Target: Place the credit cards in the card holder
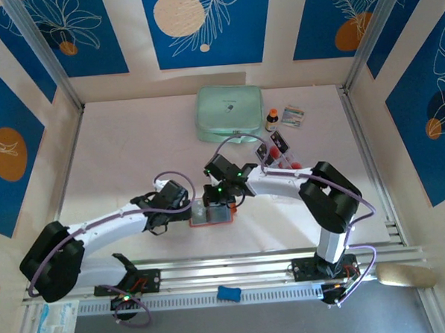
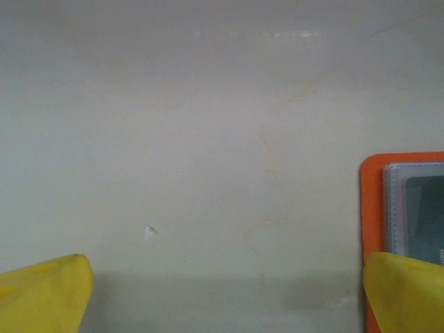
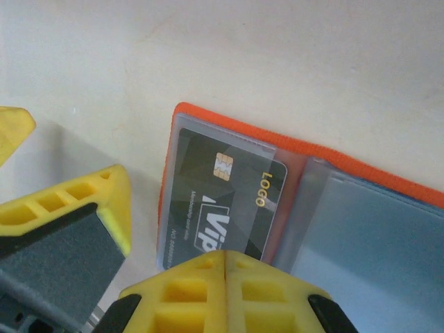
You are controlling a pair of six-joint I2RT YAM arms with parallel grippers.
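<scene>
The orange card holder (image 1: pixel 224 218) lies open on the table between the two arms. In the right wrist view a dark credit card (image 3: pixel 229 201) with a chip and "LOGO" and "VIP" print sits under the clear sleeve of the card holder (image 3: pixel 208 118). My right gripper (image 3: pixel 225 258) is shut, its tips over that card's near edge, with nothing seen between them. My left gripper (image 2: pixel 225 295) stands wide open over bare table, just left of the card holder (image 2: pixel 371 208). More credit cards (image 1: pixel 274 145) lie at the back right.
A mint-green zip case (image 1: pixel 230 112) sits at the back, with a small bottle (image 1: pixel 271 120) and a printed packet (image 1: pixel 294 116) to its right. One yellow finger of the left gripper (image 3: pixel 69 222) stands close beside the card holder's left edge.
</scene>
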